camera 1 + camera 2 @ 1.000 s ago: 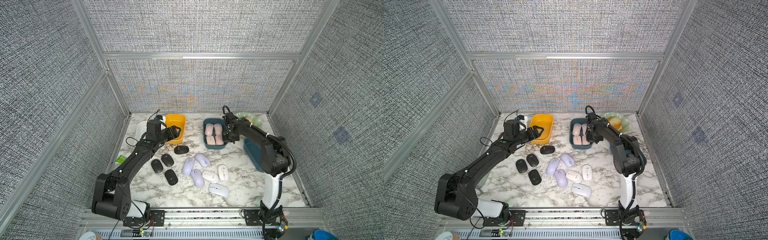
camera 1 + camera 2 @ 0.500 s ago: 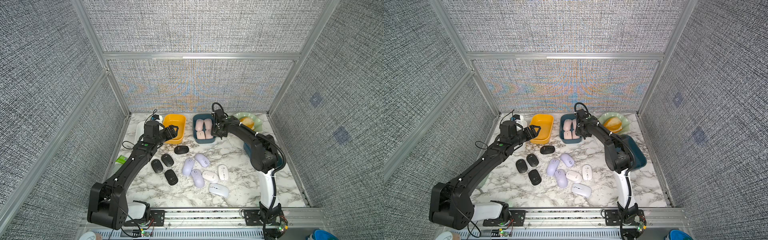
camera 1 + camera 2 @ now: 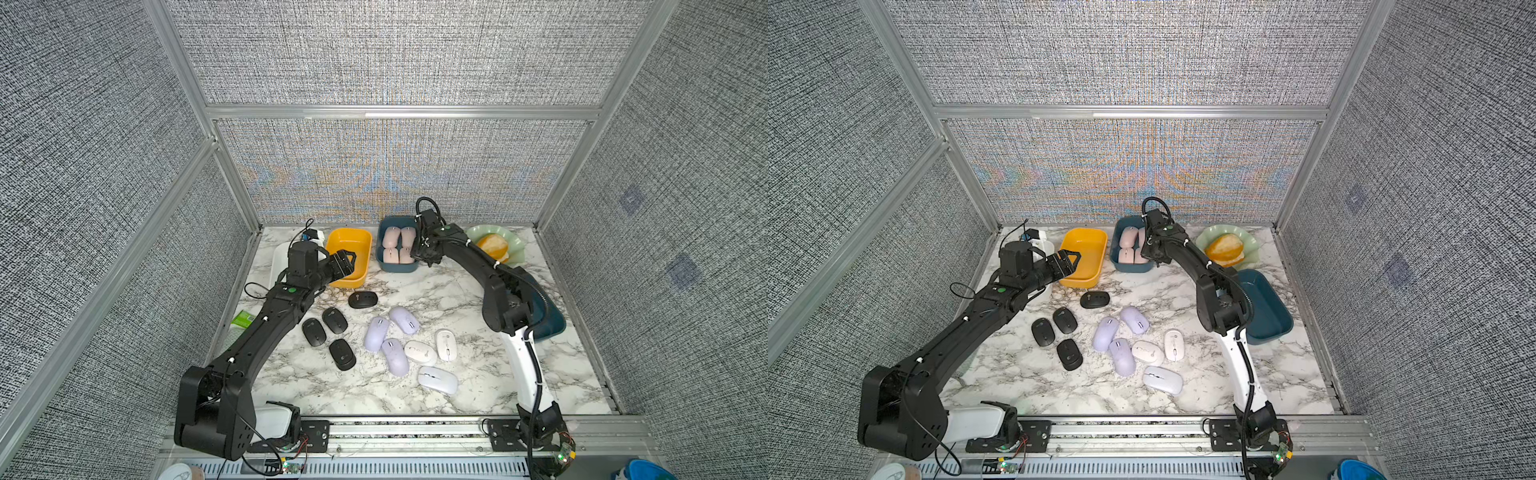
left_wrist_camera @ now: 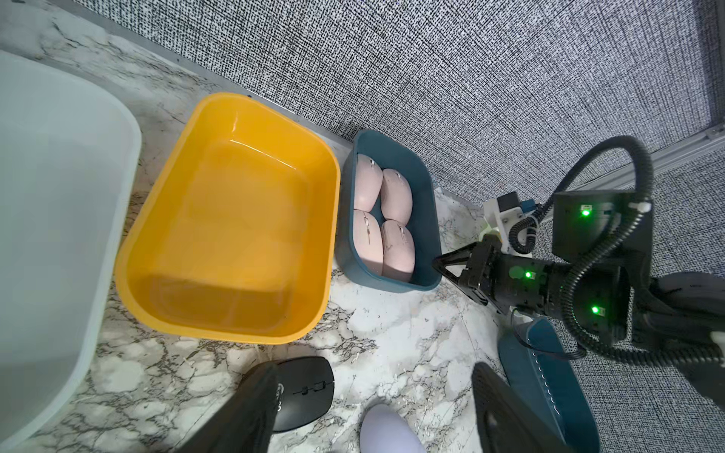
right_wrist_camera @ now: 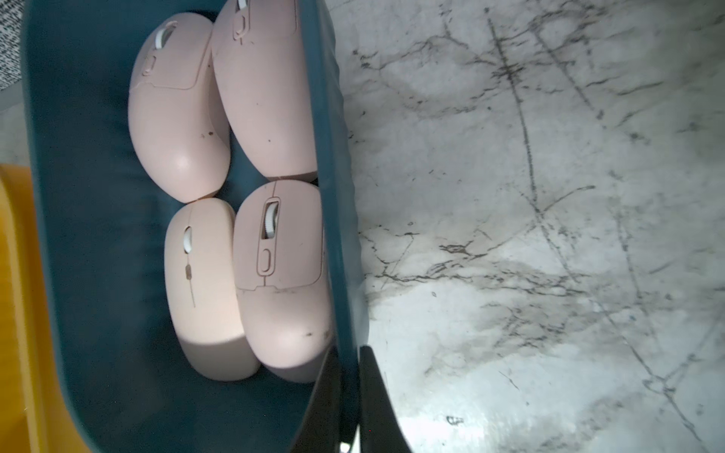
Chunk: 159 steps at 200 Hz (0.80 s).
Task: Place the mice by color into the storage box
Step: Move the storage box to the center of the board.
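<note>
Several pale pink mice [image 3: 397, 249] [image 5: 274, 255] lie in a small teal storage box [image 3: 392, 269] at the back. My right gripper [image 3: 417, 251] [image 5: 349, 361] is shut on that box's right wall [image 5: 333, 196], one finger inside and one outside. My left gripper [image 3: 349, 259] [image 4: 374, 370] hangs open and empty over the near edge of an empty yellow box [image 3: 332, 245]. On the marble lie several black mice [image 3: 363, 299], three lilac mice [image 3: 376, 333] and three white mice [image 3: 437, 379]. In the left wrist view, a black mouse [image 4: 304, 388] and a lilac mouse [image 4: 388, 429] show below the open fingers.
A larger teal box [image 3: 552, 328] sits at the right edge behind my right arm. A green plate [image 3: 513, 241] with a bread roll [image 3: 492, 247] stands at the back right. A white container [image 3: 280, 257] and a green packet [image 3: 243, 320] lie at the left.
My right gripper has dragged the small teal box with the pink mice leftward, close to the yellow box. The left arm has shifted only slightly.
</note>
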Tool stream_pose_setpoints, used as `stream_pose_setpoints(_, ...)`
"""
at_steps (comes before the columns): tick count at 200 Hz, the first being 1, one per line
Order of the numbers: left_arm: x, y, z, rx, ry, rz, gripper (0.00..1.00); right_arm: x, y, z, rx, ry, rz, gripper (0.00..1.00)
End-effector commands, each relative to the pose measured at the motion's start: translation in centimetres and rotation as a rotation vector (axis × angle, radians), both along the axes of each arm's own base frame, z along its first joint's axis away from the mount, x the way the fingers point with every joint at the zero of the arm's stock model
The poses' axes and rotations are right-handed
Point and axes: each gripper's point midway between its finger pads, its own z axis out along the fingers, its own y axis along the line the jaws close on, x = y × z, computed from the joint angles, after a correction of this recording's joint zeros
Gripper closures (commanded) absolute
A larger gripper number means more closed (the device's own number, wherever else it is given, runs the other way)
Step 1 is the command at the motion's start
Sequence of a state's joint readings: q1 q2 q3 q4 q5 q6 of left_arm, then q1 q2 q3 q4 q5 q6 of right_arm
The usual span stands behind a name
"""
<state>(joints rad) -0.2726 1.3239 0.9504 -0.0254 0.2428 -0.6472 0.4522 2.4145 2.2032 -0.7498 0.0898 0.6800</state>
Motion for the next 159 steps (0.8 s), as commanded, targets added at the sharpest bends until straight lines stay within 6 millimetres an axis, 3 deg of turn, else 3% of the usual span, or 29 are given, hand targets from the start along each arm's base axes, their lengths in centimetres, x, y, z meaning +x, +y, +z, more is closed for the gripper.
stream_pose_setpoints(1,0.1,-0.1,0.6,0.000,-0.025,-0.008,0.21,-0.2,0.8,0.1,0.019,0.008,0.043,0.91)
stream_pose_setpoints(18,0.1,-0.1,0.5,-0.001,-0.023,-0.010,0.21,-0.2,0.8,0.1,0.006,0.013,0.071,0.90)
stream_pose_setpoints(47,0.2,-0.3,0.6,-0.005,-0.024,-0.016,0.21,-0.3,0.9,0.5,-0.009,0.020,0.131,0.78)
stream_pose_setpoints(75,0.2,-0.6,0.3,-0.010,-0.014,-0.028,0.21,-0.6,0.0,2.8,-0.058,-0.008,0.160,0.63)
stream_pose_setpoints(95,0.1,-0.9,0.5,-0.021,-0.017,-0.050,0.21,-1.4,-0.7,5.7,-0.076,-0.045,0.188,0.56)
stream_pose_setpoints(107,0.0,-1.3,0.6,-0.031,-0.022,-0.071,0.21,-2.2,-2.1,7.8,-0.123,-0.074,0.187,0.54)
stream_pose_setpoints(127,-0.4,-2.3,1.0,-0.051,-0.028,-0.114,0.21,-4.6,-5.7,9.6,-0.218,-0.100,0.167,0.47)
stream_pose_setpoints(159,-1.6,-5.0,0.9,-0.093,-0.011,-0.211,0.21,-9.5,-14.5,10.0,-0.236,-0.118,0.007,0.34)
